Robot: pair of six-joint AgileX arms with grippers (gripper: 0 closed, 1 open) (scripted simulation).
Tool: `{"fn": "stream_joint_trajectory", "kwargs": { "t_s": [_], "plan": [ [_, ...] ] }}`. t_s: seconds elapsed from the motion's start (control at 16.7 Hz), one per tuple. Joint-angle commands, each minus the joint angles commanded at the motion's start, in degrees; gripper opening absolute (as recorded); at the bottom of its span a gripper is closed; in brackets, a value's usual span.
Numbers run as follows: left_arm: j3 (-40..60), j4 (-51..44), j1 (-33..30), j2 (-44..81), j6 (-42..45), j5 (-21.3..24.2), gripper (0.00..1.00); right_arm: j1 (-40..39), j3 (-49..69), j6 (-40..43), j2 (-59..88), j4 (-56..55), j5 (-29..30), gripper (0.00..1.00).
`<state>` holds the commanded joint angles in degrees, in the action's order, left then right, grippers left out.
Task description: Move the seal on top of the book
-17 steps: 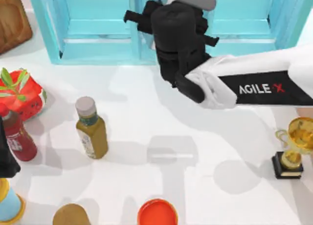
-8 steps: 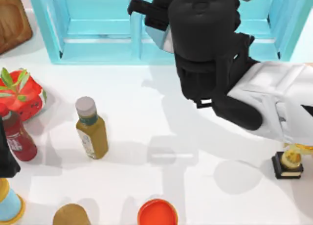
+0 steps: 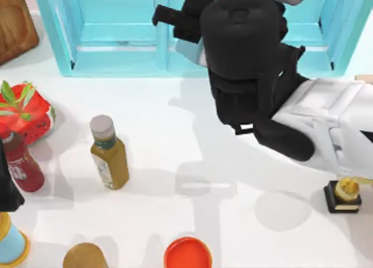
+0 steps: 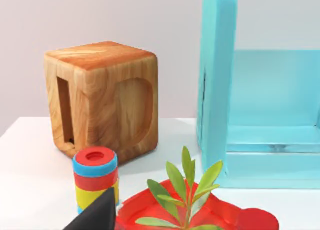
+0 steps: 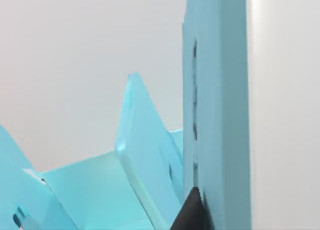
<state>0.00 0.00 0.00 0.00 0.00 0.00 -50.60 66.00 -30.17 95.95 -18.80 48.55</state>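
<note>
The seal is partly in view in my right gripper; the book is out of view. My right arm (image 3: 250, 76) hangs high over the back middle of the table, large and close under the camera. Its gripper (image 3: 178, 18) points at the teal-blue shelf unit (image 3: 116, 43). The right wrist view looks along the shelf's upright panels (image 5: 215, 110), with a dark tip of the gripper at the picture's edge. My left arm (image 3: 6, 186) rests at the table's left edge beside the dark red bottle (image 3: 20, 166).
An olive bottle (image 3: 109, 154) stands left of centre. A red planter with green leaves (image 3: 26, 110) and a wooden block (image 3: 14, 23) sit at the left. A gold trophy (image 3: 344, 193) stands at the right, half under the arm. A red disc (image 3: 187, 253) lies near the front edge.
My right arm has risen toward the camera and swung right, now covering most of the trophy. In the last half second it barely moved. The left arm stayed still.
</note>
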Motion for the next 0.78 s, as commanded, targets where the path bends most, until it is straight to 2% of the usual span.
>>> {"fn": "stream_joint_trajectory", "kwargs": {
  "t_s": [0.18, 0.36, 0.54, 0.78],
  "plan": [
    [0.00, 0.00, 0.00, 0.00, 0.00, 0.00, 1.00, -0.02, -1.35, 7.16, 0.40, -3.04, -0.45, 0.00],
    [0.00, 0.00, 0.00, 0.00, 0.00, 0.00, 1.00, -0.57, -4.07, 19.22, 0.59, -7.75, -2.30, 0.00],
    [0.00, 0.00, 0.00, 0.00, 0.00, 0.00, 1.00, -1.30, -8.53, 35.13, 0.46, -13.19, -5.56, 0.00],
    [0.00, 0.00, 0.00, 0.00, 0.00, 0.00, 1.00, -1.58, -16.66, 60.76, 0.34, -20.19, -10.59, 0.00]
  ]
}}
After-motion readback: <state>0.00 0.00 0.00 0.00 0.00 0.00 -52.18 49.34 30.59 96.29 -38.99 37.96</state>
